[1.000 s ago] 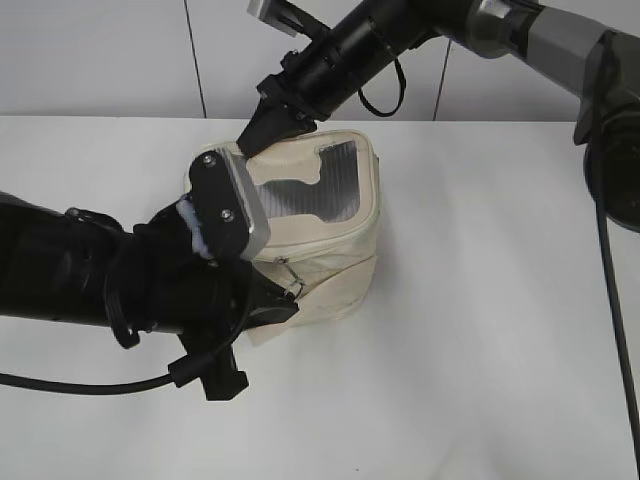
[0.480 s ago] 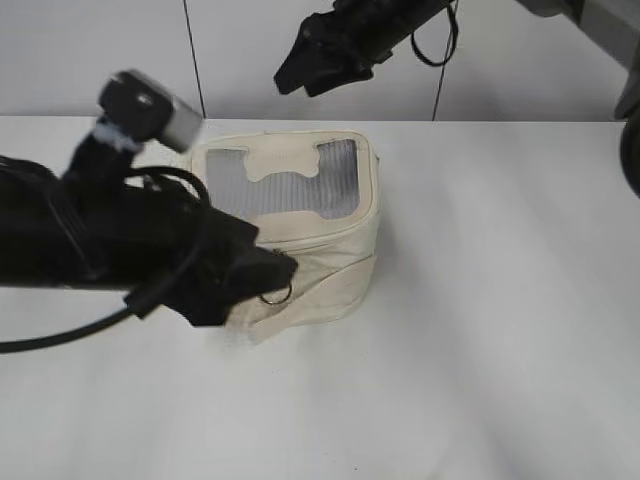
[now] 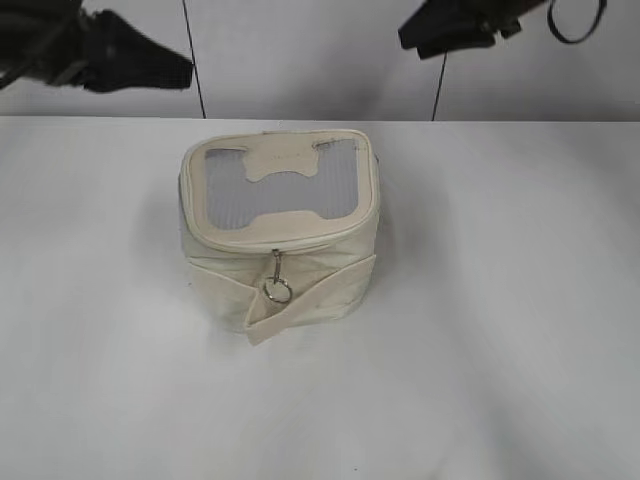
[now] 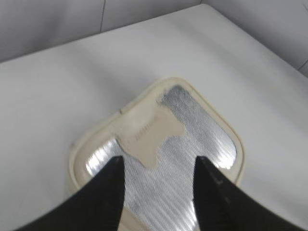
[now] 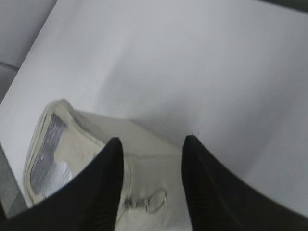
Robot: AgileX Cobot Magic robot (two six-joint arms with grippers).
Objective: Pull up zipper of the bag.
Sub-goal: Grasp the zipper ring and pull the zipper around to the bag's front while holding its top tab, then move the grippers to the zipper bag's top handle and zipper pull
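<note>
Bag (image 3: 280, 235) mid-table (image 3: 500, 300), zipper (image 3: 277, 262) slider at its front rim, ring hanging. Left gripper (image 4: 156, 192) above bag's left-rear, jaws apart, empty. Right gripper (image 5: 151, 185) above its right-rear, jaws apart, empty.

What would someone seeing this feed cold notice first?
The cream bag sits alone mid-table, its grey mesh top panel facing up. The zipper has its silver ring pull hanging down the front face, above the wide strap. Both arms are high and clear: left gripper and right gripper, jaws open and holding nothing.
</note>
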